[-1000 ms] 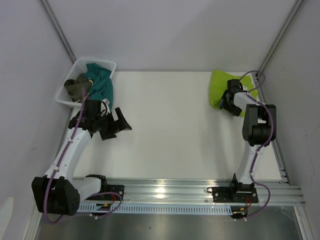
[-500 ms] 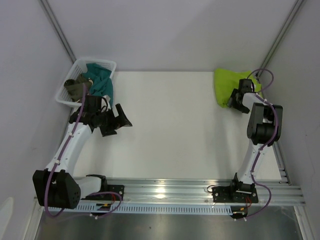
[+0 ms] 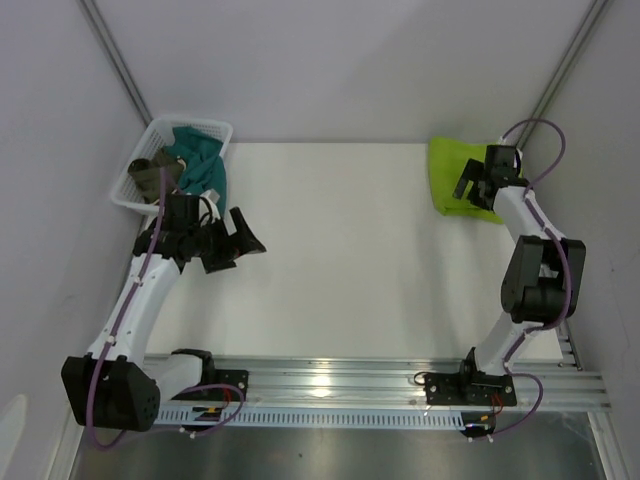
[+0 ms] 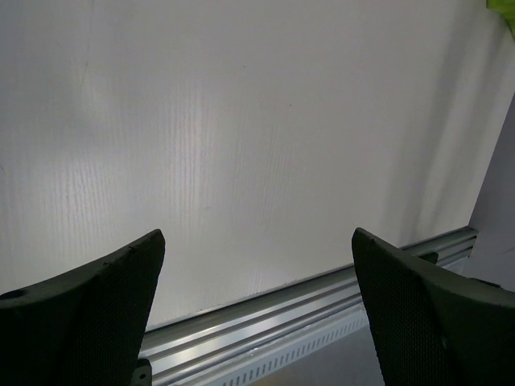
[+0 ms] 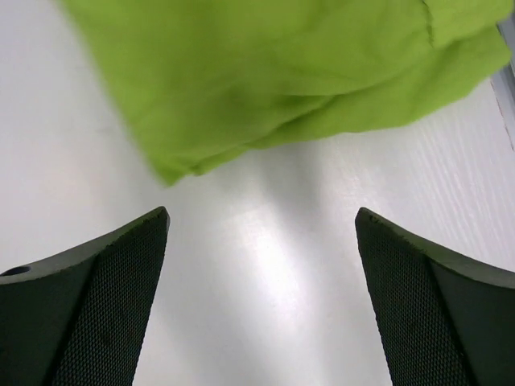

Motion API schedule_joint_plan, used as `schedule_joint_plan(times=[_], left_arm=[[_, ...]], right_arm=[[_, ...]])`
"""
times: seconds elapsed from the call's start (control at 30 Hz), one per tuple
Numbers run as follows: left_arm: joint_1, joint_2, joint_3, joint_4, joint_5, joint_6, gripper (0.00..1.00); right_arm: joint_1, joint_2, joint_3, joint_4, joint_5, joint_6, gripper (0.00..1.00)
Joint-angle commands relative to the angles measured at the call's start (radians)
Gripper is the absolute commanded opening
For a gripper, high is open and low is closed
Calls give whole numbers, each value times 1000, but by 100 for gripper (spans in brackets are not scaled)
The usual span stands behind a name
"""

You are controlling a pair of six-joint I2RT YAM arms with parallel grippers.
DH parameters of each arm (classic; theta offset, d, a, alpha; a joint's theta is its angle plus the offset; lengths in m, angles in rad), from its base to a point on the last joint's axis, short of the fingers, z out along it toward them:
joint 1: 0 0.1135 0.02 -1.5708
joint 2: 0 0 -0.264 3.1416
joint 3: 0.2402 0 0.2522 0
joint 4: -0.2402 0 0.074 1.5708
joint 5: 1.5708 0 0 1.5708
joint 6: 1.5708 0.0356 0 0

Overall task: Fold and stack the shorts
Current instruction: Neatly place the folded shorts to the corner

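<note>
Right wrist view shows the right gripper (image 5: 261,219) with its two fingers standing wide apart, and between them there is only bare white table (image 5: 265,305). The shorts (image 5: 282,72), bright lime green, lie just beyond the fingertips as a flat, folded bundle; no finger touches the cloth. From the top external view, the same gripper (image 3: 477,188) hangs over the near right edge of the shorts (image 3: 450,168), which lie at the far right corner of the table (image 3: 350,260).

The left gripper (image 4: 257,237) is also spread open and holds nothing; under it is only the table surface. From above, it (image 3: 243,240) hovers at the left side of the table, near a white basket (image 3: 190,122). A teal garment (image 3: 205,170) hangs over the basket's near edge, and an olive-brown garment (image 3: 150,172) lies inside the basket.
</note>
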Motion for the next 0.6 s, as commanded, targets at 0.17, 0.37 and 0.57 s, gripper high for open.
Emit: schedule_joint_plan(times=[0.17,0.37,0.57], left_arm=[[7,-117,-69,51,110,-10,99],[-2,-221,-155,105,158,-51,99],[-28,-399,-256,195,151,-160,99]], right_arm=[[192,-461,-157,-18,-261,115,99],[339,-740,-432,-13,-268,182,100],[398,-949,-544,-134,-268,178,100]])
